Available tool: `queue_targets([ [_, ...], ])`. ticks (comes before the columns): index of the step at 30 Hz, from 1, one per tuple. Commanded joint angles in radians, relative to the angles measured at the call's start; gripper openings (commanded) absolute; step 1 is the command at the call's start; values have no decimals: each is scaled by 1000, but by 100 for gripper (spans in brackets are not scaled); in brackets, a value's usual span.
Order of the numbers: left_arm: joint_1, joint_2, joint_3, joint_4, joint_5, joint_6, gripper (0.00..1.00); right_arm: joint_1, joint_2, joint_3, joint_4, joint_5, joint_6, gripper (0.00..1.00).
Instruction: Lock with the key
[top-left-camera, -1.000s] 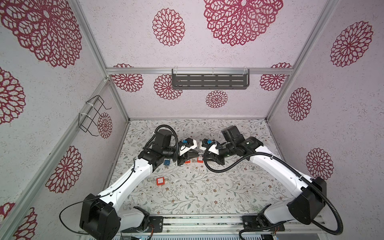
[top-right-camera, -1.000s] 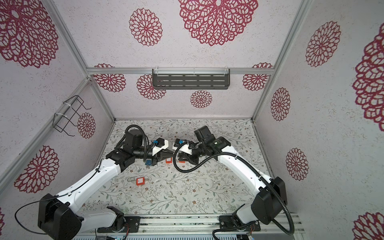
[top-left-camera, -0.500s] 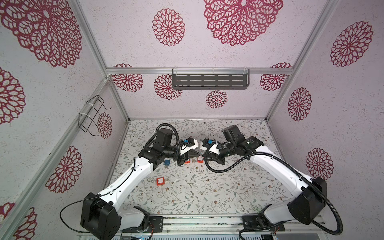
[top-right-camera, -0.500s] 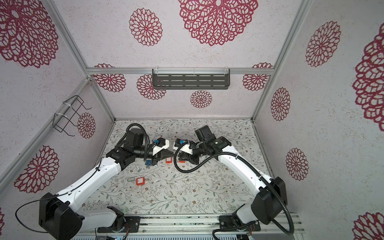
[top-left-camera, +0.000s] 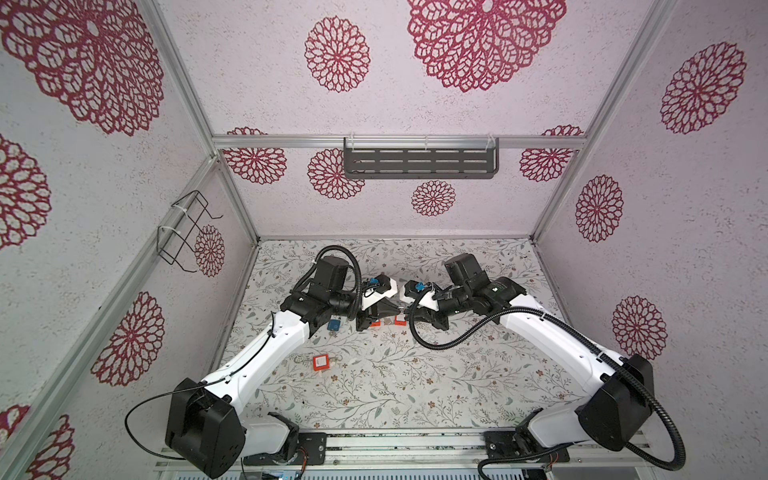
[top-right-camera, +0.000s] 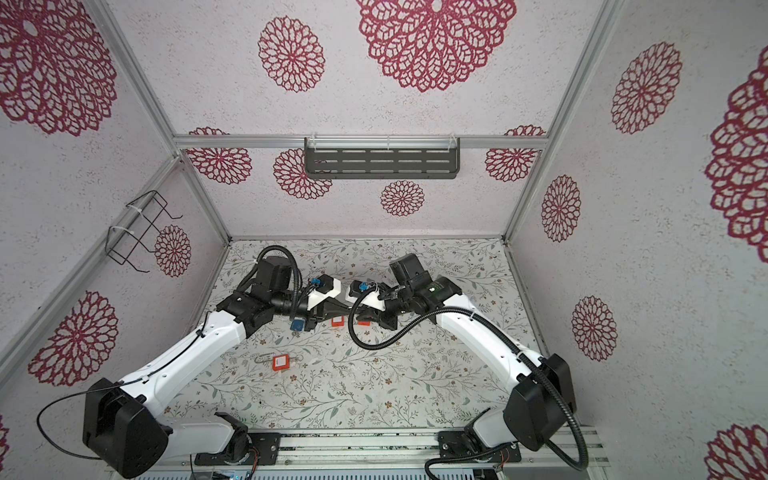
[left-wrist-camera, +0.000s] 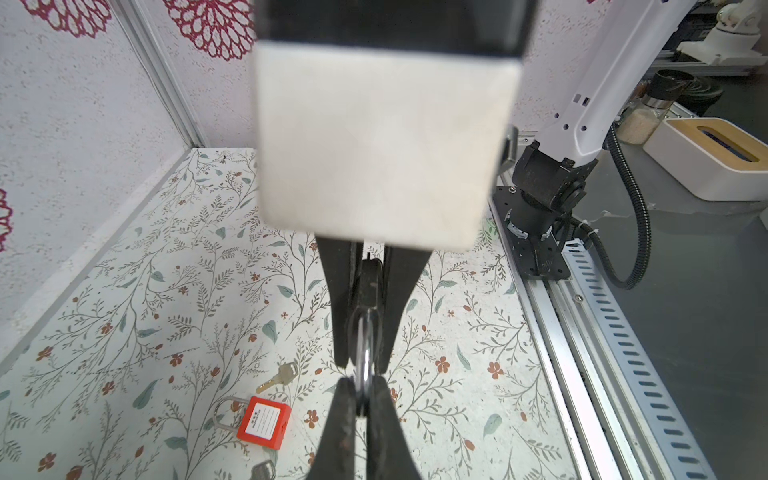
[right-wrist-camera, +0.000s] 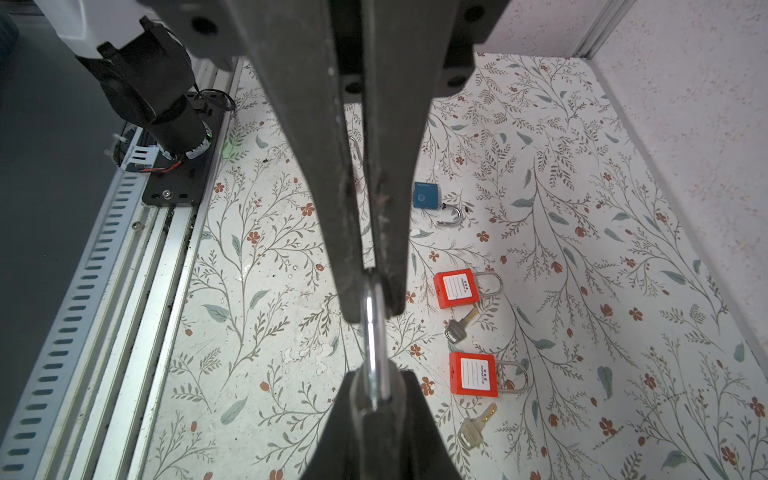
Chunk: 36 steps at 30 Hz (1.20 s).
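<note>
Chrome, polished and narrow: the shackle (right-wrist-camera: 374, 345), a U seen edge-on, bridges the two grippers above mid-table. The left gripper (left-wrist-camera: 360, 399) has black tapered jaws pressed fully together on the loop's end. The right gripper (right-wrist-camera: 376, 392) is nearly closed around the dark lock body (left-wrist-camera: 370, 282) from which the shackle rises. That body is mostly hidden between the fingers. Beneath lies the table cover (right-wrist-camera: 257, 374), matt white with a printed leaf-and-flower pattern. On it is one red padlock (right-wrist-camera: 457, 289), a boxy plastic lock with a white label and steel loop, and a dark-headed key (right-wrist-camera: 459, 328) lies just beside it. A second red padlock (right-wrist-camera: 473, 374) of the same make has a pale-headed key (right-wrist-camera: 473, 426) with a brassy blade just beside it. Nearer the left arm lies a blue padlock (right-wrist-camera: 426, 195), flat and square, its shackle swung open. A third red padlock (top-left-camera: 321, 362) lies apart, towards the slotted aluminium rail (right-wrist-camera: 83, 332).
</note>
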<state>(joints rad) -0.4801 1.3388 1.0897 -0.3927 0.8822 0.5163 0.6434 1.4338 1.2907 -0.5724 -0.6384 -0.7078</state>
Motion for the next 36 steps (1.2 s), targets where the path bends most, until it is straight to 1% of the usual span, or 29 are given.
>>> queue_targets([
  [1, -37, 24, 29, -15, 93, 3, 0, 25, -38, 16, 153, -16, -13, 0],
  [5, -37, 44, 35, -21, 106, 1, 0, 34, -37, 13, 174, 13, -32, 0],
  [13, -47, 79, 31, 0, 82, 8, 0, 35, 5, 76, 197, -37, 15, 0],
  [19, -66, 115, 28, 74, 83, -16, 0, 35, 49, 130, 181, -84, 28, 0],
  [24, -74, 128, 19, 136, 95, -50, 0, 36, 49, 127, 217, -91, 39, 0],
  [28, -68, 112, 7, 154, 92, -69, 0, 36, 48, 128, 165, -68, 6, 0],
  [32, -27, 69, -14, 158, 98, -80, 0, 34, 27, 98, 100, 12, -5, 0],
  [34, -3, 48, -24, 157, 105, -83, 0, 27, 10, 76, 80, 54, -2, 7],
  [36, 16, 30, -30, 151, 110, -84, 0, 16, -4, 60, 57, 70, 4, 11],
])
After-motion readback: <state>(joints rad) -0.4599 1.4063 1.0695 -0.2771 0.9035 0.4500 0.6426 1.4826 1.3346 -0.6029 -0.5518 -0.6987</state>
